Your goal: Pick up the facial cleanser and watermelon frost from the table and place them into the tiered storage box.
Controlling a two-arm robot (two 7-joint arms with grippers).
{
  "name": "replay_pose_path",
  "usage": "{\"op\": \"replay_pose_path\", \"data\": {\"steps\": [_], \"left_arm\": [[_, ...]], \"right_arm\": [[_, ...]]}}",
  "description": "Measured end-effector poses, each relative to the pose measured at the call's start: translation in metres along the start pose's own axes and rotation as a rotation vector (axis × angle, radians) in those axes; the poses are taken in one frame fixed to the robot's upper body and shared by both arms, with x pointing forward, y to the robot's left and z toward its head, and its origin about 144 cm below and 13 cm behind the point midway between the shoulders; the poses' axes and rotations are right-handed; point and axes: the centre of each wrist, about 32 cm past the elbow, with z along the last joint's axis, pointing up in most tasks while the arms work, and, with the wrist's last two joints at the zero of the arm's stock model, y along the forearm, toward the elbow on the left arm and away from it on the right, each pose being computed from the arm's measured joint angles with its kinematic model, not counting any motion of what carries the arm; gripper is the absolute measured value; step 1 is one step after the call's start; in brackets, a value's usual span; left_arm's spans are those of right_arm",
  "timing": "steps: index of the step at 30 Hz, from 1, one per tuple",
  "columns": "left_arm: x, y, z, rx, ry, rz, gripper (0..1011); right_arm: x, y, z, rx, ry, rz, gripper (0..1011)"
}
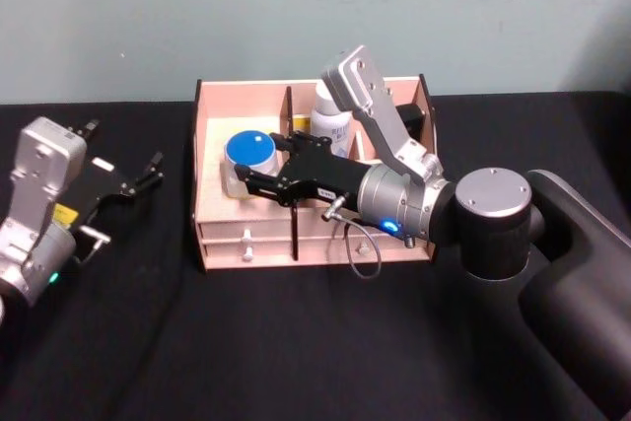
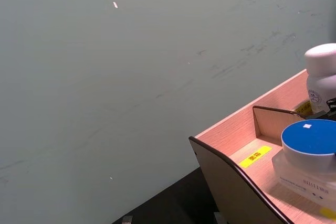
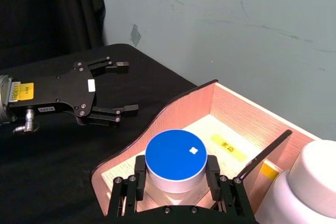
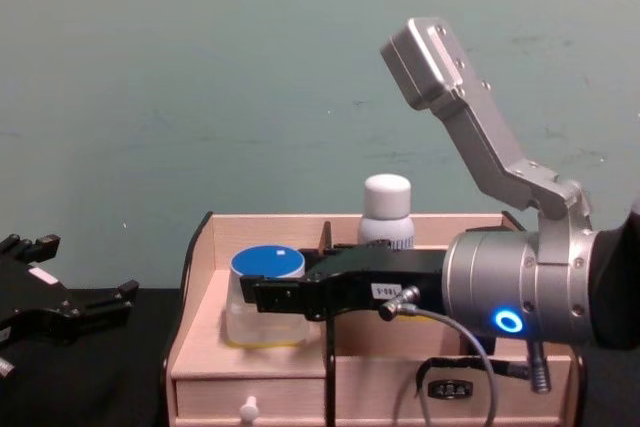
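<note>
A round jar (image 1: 248,160) with a flat blue lid and a clear, see-through body is held inside the left part of the wooden tiered storage box (image 1: 207,214), with the right tool (image 1: 258,169) closed on its sides. A white bottle (image 1: 330,113) with a rounded cap is seen behind it, partly hidden by the arm. The left tool (image 1: 148,173) is held open above the black bench (image 1: 148,342).

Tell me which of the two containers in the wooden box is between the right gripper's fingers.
The blue-lidded jar in the left compartment: the right gripper straddles it. The white bottle stands apart, farther back.
</note>
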Motion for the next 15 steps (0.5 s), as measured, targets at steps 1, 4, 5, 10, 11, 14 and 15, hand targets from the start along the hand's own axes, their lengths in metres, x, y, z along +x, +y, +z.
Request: {"op": "replay_pose_path", "data": {"steps": [1, 4, 5, 10, 11, 14, 15], "left_arm": [[0.0000, 0.0000, 0.0000, 0.000, 0.000, 0.000, 1001], [0.0000, 0.0000, 0.0000, 0.000, 0.000, 0.000, 1001], [0.0000, 0.0000, 0.0000, 0.000, 0.000, 0.000, 1001], [0.0000, 0.0000, 0.0000, 0.000, 0.000, 0.000, 1001], [0.0000, 0.0000, 0.0000, 0.000, 0.000, 0.000, 1001], [0.0000, 0.0000, 0.0000, 0.000, 0.000, 0.000, 1001], [0.0000, 0.0000, 0.0000, 0.000, 0.000, 0.000, 1001]], "right_arm": [[0.0000, 0.0000, 0.0000, 0.000, 0.000, 0.000, 698], [0.0000, -0.0001, -0.0001, 0.001, 0.000, 0.000, 698], [0.0000, -0.0002, -0.0001, 0.001, 0.000, 0.000, 698], [0.0000, -0.0004, -0.0002, 0.002, 0.000, -0.001, 735], [0.0000, -0.0004, -0.0002, 0.002, 0.000, -0.001, 774], [-0.0001, -0.0004, -0.0002, 0.002, 0.000, -0.001, 841], [-0.0001, -0.0005, -0.0003, 0.002, 0.000, -0.001, 855]]}}
